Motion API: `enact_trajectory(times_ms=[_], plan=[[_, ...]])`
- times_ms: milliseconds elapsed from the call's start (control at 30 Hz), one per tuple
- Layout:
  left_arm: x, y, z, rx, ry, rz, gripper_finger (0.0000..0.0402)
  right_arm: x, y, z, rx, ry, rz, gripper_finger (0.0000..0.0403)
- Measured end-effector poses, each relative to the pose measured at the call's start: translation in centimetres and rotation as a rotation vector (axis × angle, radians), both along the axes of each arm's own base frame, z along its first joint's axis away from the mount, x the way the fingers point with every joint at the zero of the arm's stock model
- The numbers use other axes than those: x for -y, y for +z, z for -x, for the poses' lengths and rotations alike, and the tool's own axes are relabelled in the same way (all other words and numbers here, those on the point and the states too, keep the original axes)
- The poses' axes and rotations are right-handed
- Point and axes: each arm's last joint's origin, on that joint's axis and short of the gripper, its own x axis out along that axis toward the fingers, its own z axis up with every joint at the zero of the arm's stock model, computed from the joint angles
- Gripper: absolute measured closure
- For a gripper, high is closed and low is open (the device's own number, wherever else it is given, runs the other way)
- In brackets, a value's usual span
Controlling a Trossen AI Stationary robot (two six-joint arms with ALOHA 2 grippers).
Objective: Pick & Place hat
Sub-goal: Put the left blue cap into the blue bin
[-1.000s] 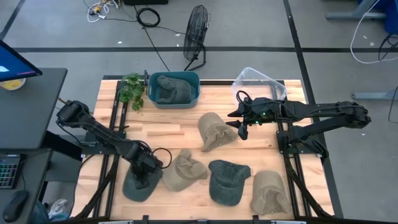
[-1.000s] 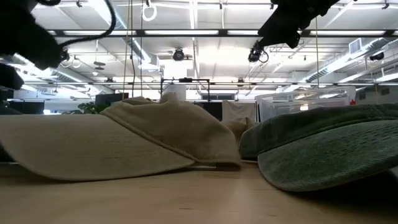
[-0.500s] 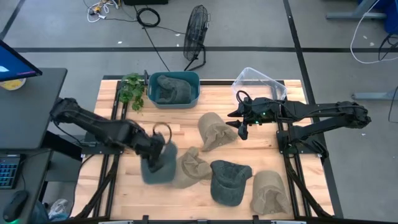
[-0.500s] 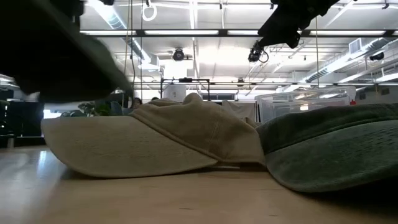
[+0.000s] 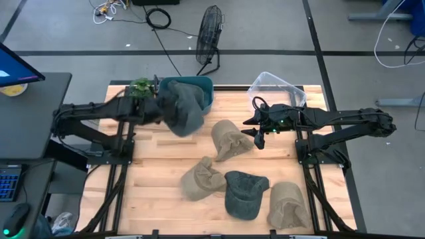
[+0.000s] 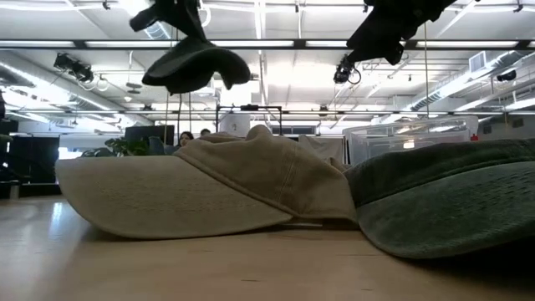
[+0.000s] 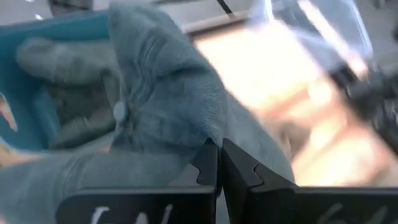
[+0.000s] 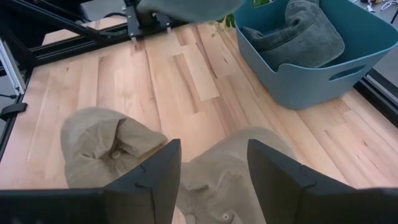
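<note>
My left gripper (image 5: 159,109) is shut on a dark grey-green hat (image 5: 182,111) held in the air at the near edge of the blue bin (image 5: 207,86). The low view shows this hat (image 6: 196,67) high above the table. Another dark hat (image 5: 180,93) lies inside the bin. My right gripper (image 5: 257,136) hovers open over the far tan hat (image 5: 229,139) and touches nothing. Two more tan hats (image 5: 199,179) (image 5: 289,204) and a dark green hat (image 5: 244,192) lie on the table near its front. My left gripper pinches a fold of the hat's cloth (image 7: 208,134) between its two shut fingers (image 7: 205,165). The arm reaches in from the table's left. The hat is lifted clear and hangs below the fingers (image 6: 171,17), with its crown button (image 7: 118,112) facing the wrist camera.
A clear plastic container (image 5: 275,89) stands at the far right of the table and a small plant (image 5: 141,93) stands left of the bin. A fan (image 5: 209,33) stands on the floor beyond the far edge. Bare wood lies at the near left (image 5: 153,192).
My left gripper has lifted the dark hat off the near left of the table and carried it up and toward the far edge, to the blue bin. The neighbouring tan hat has slid a little to the right. The right arm has kept still.
</note>
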Motion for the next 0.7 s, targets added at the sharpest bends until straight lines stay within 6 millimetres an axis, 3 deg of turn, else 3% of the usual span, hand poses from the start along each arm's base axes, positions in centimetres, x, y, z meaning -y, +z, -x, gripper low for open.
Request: enact_trajectory(times_ms=[167,400,700], plan=[[-4.3,-1.0,-0.3,-0.001,0.171,-0.007,0.0394,0.0,0.0,0.0,0.000,0.000,0.000,0.0215],[-9.7,-2.6,-2.3,0.096,0.319,-0.044,0.0392,0.0,0.0,0.0,-0.002,0.001,0.003,0.0215],[-13.3,-6.3,-4.5,0.052,0.394,0.009,0.0392,0.0,0.0,0.0,-0.002,0.001,0.002,0.0215]])
